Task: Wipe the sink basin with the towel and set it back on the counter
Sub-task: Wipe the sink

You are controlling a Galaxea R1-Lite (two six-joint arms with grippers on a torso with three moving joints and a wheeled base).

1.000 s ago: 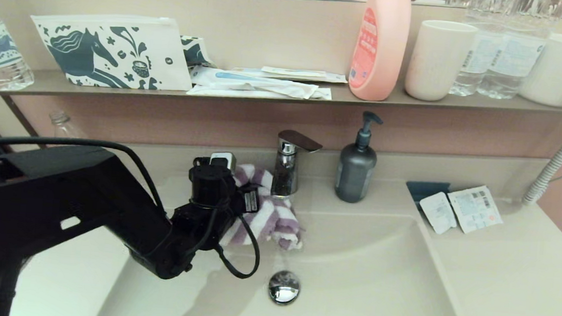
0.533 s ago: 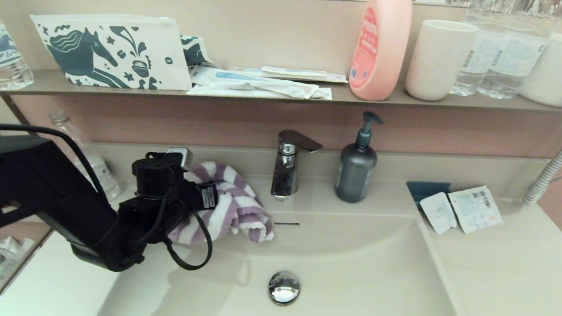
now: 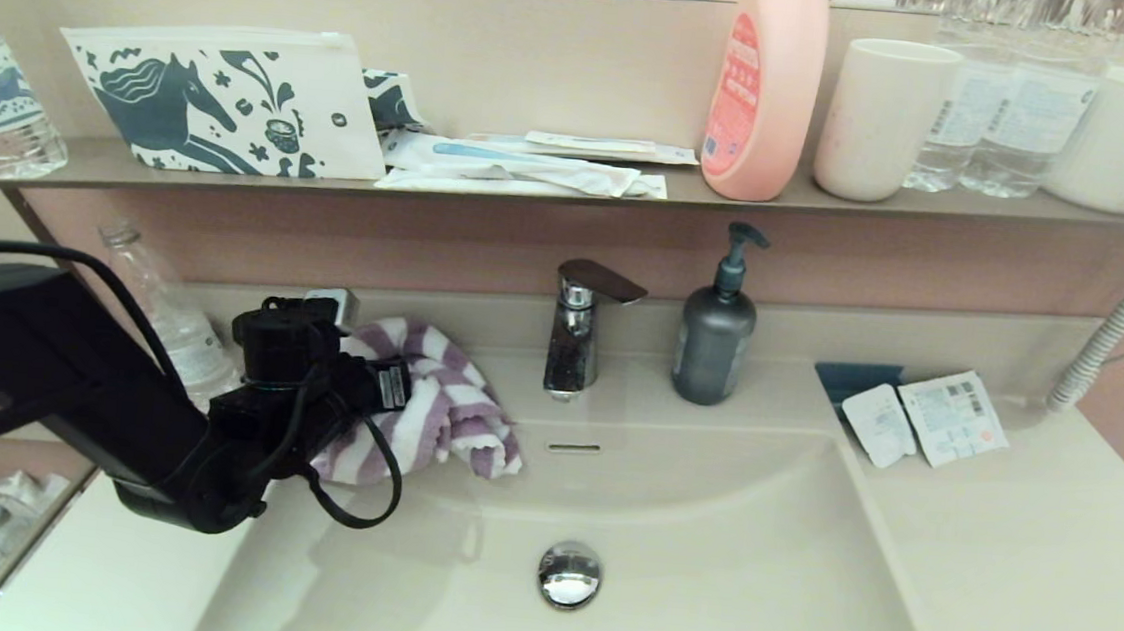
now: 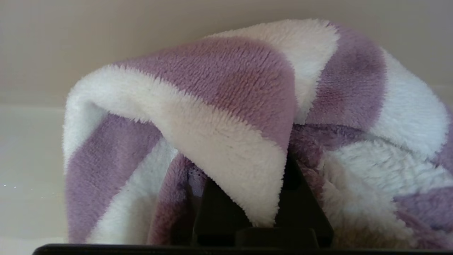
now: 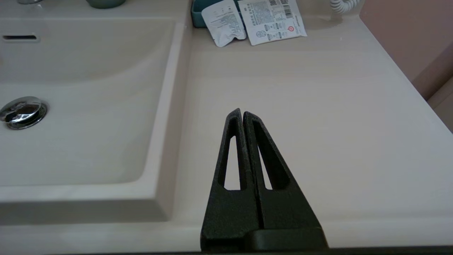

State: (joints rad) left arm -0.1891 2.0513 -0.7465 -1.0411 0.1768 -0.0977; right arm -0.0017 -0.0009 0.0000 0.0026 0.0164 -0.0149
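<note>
1. The left gripper (image 3: 356, 390) is at the back left corner of the basin (image 3: 723, 569), and its fingers pinch the towel (image 3: 434, 406).
2. In the left wrist view the towel (image 4: 226, 117) is draped over the black fingers (image 4: 219, 216) and hides their tips.
3. The towel hangs in a bunch, with its lower folds over the basin's back left rim, to the left of the faucet (image 3: 576, 327). I cannot tell if it touches the counter (image 3: 1005, 551).
4. The drain plug (image 3: 569, 574) is in the middle of the basin, well apart from the towel.
5. The right gripper (image 5: 242, 113) is above the counter (image 5: 318, 124) to the right of the basin (image 5: 88, 117), with its fingers pressed together and holding nothing.
</note>
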